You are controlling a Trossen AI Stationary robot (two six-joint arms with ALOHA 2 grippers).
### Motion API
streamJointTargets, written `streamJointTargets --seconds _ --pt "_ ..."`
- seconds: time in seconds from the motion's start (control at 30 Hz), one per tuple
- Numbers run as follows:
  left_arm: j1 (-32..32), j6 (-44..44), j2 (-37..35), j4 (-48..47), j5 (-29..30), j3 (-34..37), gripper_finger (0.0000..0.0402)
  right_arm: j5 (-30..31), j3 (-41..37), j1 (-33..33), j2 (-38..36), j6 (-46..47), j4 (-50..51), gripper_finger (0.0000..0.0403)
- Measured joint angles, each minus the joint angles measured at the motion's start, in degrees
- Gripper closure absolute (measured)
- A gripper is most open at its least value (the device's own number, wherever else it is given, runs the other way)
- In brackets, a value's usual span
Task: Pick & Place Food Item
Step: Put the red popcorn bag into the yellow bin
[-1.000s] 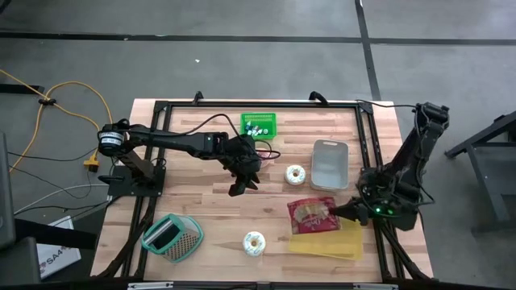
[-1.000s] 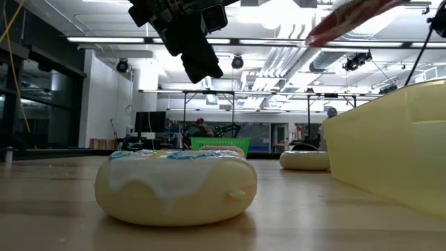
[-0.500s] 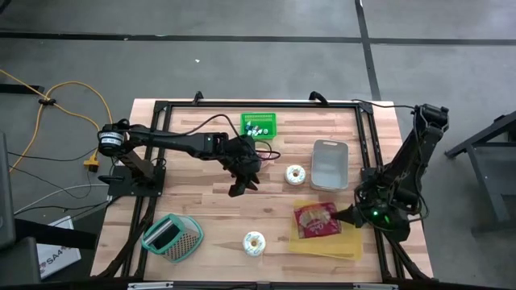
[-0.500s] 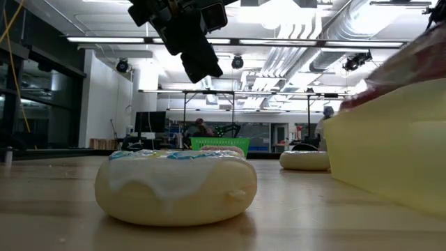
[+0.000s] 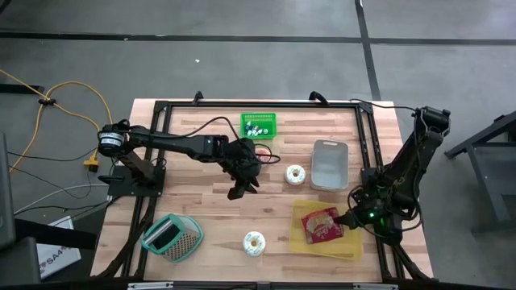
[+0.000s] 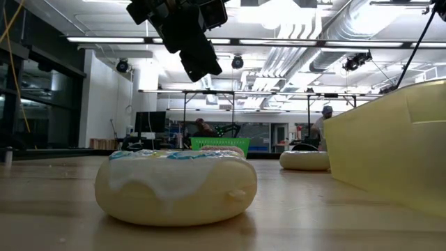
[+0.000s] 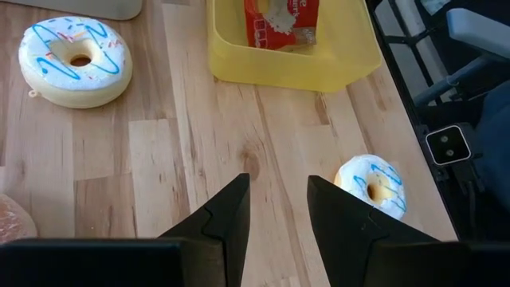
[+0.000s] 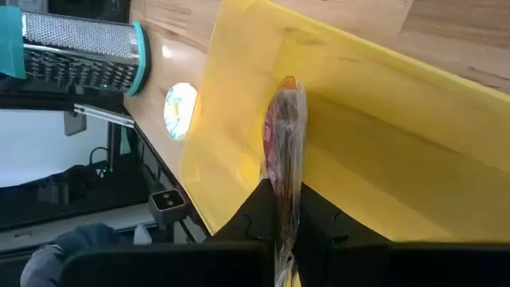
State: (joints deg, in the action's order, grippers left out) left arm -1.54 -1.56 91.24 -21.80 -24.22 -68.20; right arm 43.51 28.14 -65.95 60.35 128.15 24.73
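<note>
Pinching snack packet (image 5: 325, 225) | right claw (image 5: 347, 218) clamped on its edge | held at a slant in yellow tray (image 5: 353, 246) | left claw (image 5: 241, 189) apart

A robotics lab: exposed ceiling ducts (image 6: 293, 56), metal rigs (image 6: 230, 104), concrete floor (image 5: 242, 48) around the wooden table (image 5: 210, 217).

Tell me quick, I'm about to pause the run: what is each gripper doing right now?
Left gripper: open, empty, hovering above the table.
Right gripper: shut on the red food packet, holding it inside the yellow bin.
</note>
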Motion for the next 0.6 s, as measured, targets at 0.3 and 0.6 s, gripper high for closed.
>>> streamJointTargets --seconds 0.3,0.6 --pt "0.0 0.2 0.0 0.0 0.0 0.0 0.0279 -0.2 0.0 0.1 0.1 -0.6 0.4 0.0351" --pt "0.0 0.2 0.0 0.0 0.0 0.0 0.0279 -1.1 0.0 0.1 0.1 -0.8 0.3 0.0289"
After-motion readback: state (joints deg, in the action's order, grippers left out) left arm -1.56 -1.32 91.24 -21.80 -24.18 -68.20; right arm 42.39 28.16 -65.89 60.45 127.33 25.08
